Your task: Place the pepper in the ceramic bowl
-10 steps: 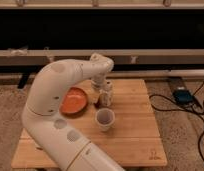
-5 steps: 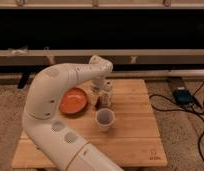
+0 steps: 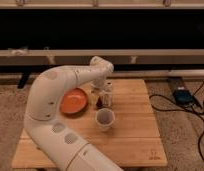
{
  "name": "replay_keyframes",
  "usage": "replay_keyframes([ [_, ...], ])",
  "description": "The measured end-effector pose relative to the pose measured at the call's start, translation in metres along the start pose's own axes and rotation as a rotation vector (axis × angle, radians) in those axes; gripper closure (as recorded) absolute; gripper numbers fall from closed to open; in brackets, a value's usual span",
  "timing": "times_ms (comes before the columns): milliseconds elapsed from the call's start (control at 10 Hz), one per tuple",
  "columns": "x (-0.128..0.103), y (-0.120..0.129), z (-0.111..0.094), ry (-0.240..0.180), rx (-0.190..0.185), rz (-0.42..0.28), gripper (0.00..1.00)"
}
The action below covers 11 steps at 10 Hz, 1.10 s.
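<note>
The ceramic bowl (image 3: 73,101), wide, shallow and orange-red inside, sits on the left part of the wooden table (image 3: 135,135). My gripper (image 3: 99,95) hangs from the curled white arm just right of the bowl's rim and close to a small white bottle (image 3: 109,94). A small dark red shape directly under the wrist is a finger of the gripper (image 3: 99,103). It is just above or on the table, between the bowl and the bottle. The arm's wrist hides most of the gripper.
A white cup (image 3: 105,119) stands upright in front of the gripper, near the table's middle. A dark device with black cables (image 3: 183,96) lies on the floor to the right. A dark bench or shelf runs behind the table.
The wrist has shifted only slightly sideways above the same spot. The bowl, cup and bottle have not moved.
</note>
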Motion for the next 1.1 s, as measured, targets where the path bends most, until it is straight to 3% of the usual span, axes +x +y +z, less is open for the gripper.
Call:
replay_keyframes([
  [500,0.006,-0.007,0.006,0.01,0.033,-0.003,0.31],
  [600,0.007,-0.008,0.008,0.01,0.038,-0.006,0.35],
  [800,0.01,-0.009,0.011,0.012,0.043,-0.011,0.51],
  [1100,0.013,-0.009,0.006,0.004,0.058,-0.021,0.84],
])
